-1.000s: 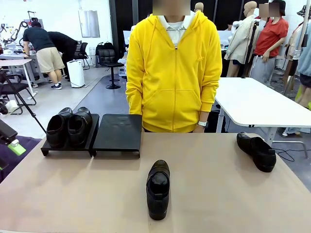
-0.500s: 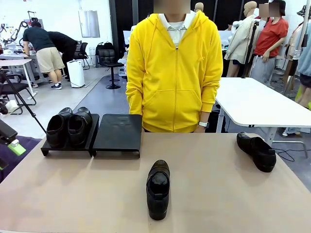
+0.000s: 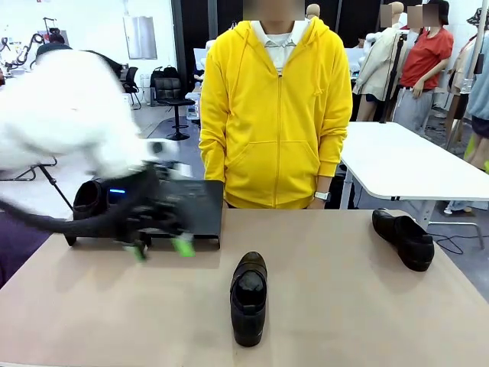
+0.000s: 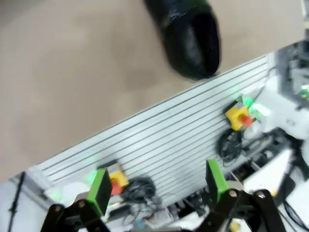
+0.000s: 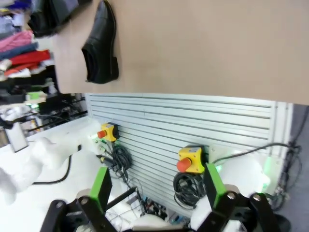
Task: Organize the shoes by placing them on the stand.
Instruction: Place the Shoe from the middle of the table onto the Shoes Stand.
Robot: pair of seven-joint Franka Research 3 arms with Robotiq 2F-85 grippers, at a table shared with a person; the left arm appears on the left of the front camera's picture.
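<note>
The left gripper hovers wide and empty just in front of the stand, probably lining up on the middle shoe near its right. The right gripper is wide too, holding nothing. Four shoes can be counted: the two racked shoes behind the left gripper, the middle shoe, and the far shoe well to its right on the worktop.

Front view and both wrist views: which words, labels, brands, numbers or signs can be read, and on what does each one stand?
No text can be read.
The black loafers and the stand show no print.
The yellow emergency-stop boxes may carry markings, but these are too small and blurred to read.
</note>
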